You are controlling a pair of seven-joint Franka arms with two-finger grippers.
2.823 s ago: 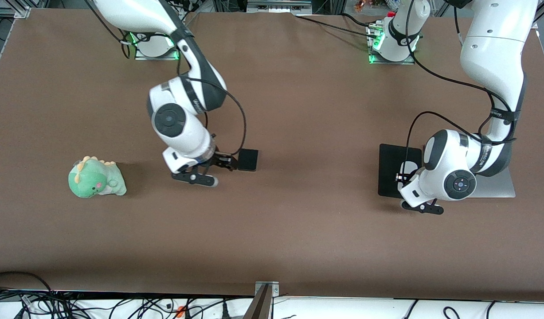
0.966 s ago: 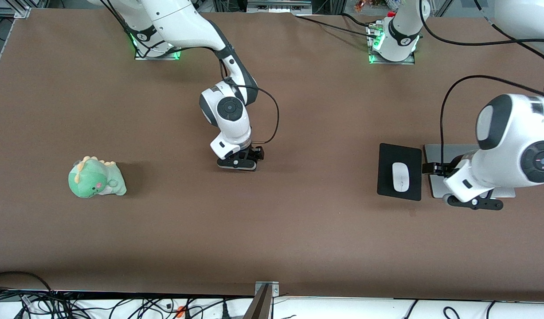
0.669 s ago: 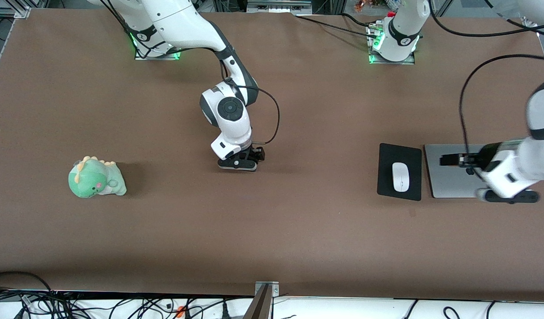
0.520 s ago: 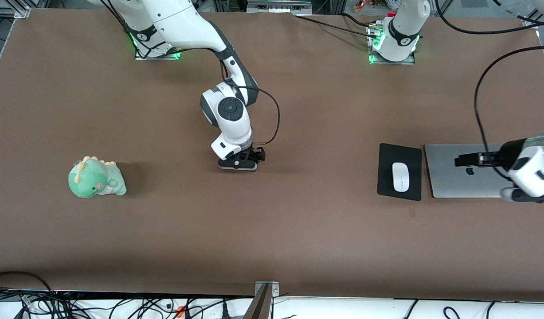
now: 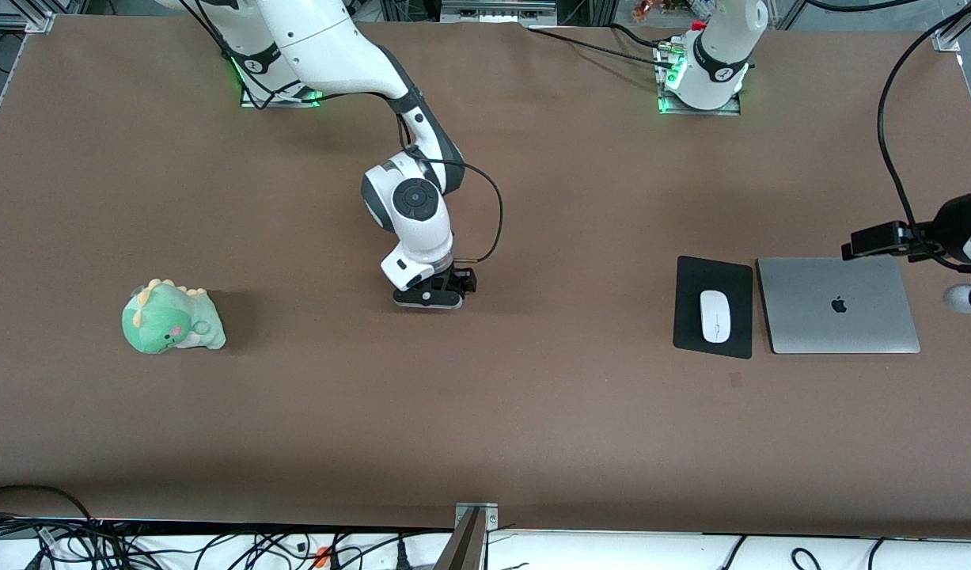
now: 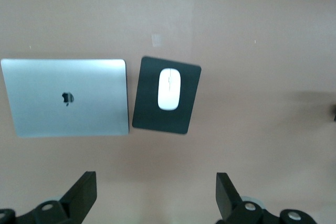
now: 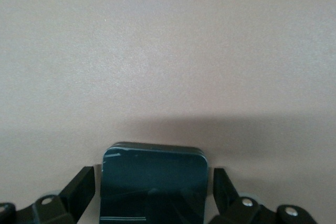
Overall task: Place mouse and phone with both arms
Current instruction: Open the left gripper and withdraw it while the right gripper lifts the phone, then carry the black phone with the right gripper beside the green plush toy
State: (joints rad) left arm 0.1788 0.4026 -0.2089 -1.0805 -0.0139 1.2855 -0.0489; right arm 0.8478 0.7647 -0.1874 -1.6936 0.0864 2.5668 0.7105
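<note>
Right pincer point(image 7: 153, 195) straddles phone point(image 7: 153, 182).

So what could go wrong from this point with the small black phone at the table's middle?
1. The right gripper sits low with its open fingers flanking the small black rounded phone, which lies flat on the brown table. The slab is thin, so a grip may catch only its edges and slip.
2. A tilted lift could drag the phone along the table.

The left gripper waits open, high above the table.
</note>
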